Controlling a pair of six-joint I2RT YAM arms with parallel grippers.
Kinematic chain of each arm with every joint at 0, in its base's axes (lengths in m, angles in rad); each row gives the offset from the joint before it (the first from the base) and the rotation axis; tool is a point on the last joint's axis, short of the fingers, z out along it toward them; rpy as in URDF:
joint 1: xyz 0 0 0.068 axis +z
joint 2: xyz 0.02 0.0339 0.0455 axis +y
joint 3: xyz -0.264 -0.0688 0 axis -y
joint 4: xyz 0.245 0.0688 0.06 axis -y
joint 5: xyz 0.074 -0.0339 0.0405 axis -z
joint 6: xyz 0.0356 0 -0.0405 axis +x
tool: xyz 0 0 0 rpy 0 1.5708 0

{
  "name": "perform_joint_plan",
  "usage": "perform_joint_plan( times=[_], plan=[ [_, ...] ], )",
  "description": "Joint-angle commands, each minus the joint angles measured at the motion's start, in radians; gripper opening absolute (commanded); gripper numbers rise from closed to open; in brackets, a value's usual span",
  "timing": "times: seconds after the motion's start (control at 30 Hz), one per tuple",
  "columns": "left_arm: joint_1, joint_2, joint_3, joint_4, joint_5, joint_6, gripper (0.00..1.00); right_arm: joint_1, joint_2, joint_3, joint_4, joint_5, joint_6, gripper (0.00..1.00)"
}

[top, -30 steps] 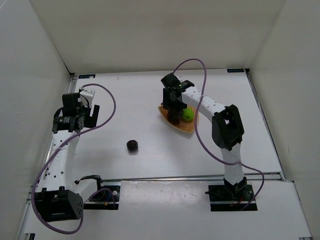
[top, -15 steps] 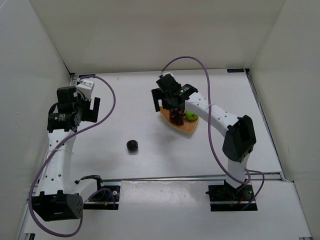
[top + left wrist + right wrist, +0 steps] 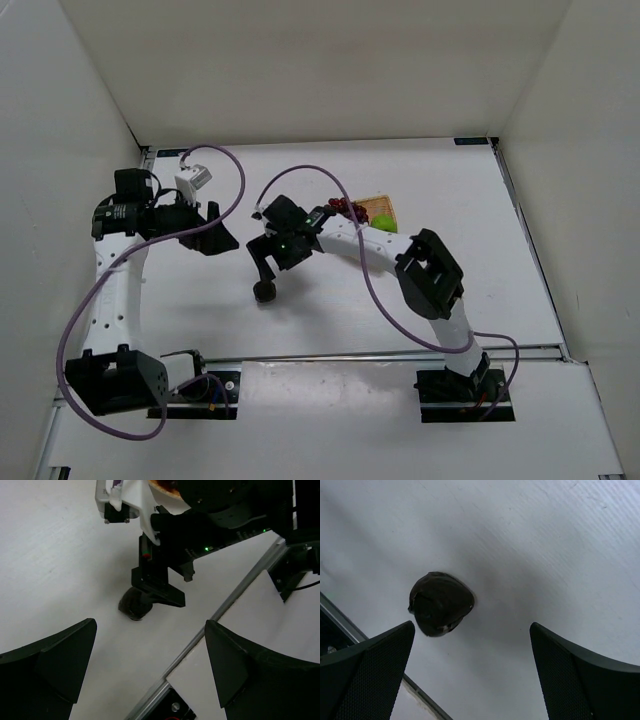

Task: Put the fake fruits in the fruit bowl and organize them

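The small dark blackish-purple fruit (image 3: 265, 291) lies alone on the white table, left of centre. My right gripper (image 3: 268, 272) hangs open just above it and holds nothing. In the right wrist view the fruit (image 3: 440, 603) sits up and left of the gap between my open fingers (image 3: 471, 630). The wicker fruit bowl (image 3: 378, 207) is partly hidden behind my right arm. The grape bunch (image 3: 347, 208) and the green fruit (image 3: 384, 222) lie in it. My left gripper (image 3: 215, 240) is open and empty to the left. Its wrist view shows the dark fruit (image 3: 134, 607) under the right gripper (image 3: 160, 587).
A metal rail (image 3: 330, 353) runs across the table's near edge, and also shows in the left wrist view (image 3: 240, 595). White walls close in the left, back and right sides. Purple cables loop above both arms.
My right arm has swung left from the bowl, leaving the grapes in it, and now hovers open over the dark fruit. My left gripper has swung right, toward the centre.
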Motion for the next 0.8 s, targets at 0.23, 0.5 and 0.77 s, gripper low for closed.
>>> perform_joint_plan(
  times=[0.23, 0.5, 0.77],
  plan=[
    [0.026, -0.011, -0.116, 0.067, 0.086, -0.072, 1.0, 0.064, 0.094, 0.054, 0.0, 0.018, 0.121, 0.95],
    [0.026, -0.031, -0.148, 0.076, 0.02, -0.084, 1.0, 0.104, 0.154, 0.121, -0.035, 0.026, 0.121, 0.66],
    [0.026, -0.031, -0.139, 0.099, -0.102, -0.116, 1.0, 0.061, 0.042, 0.025, -0.044, 0.139, 0.193, 0.22]
  ],
)
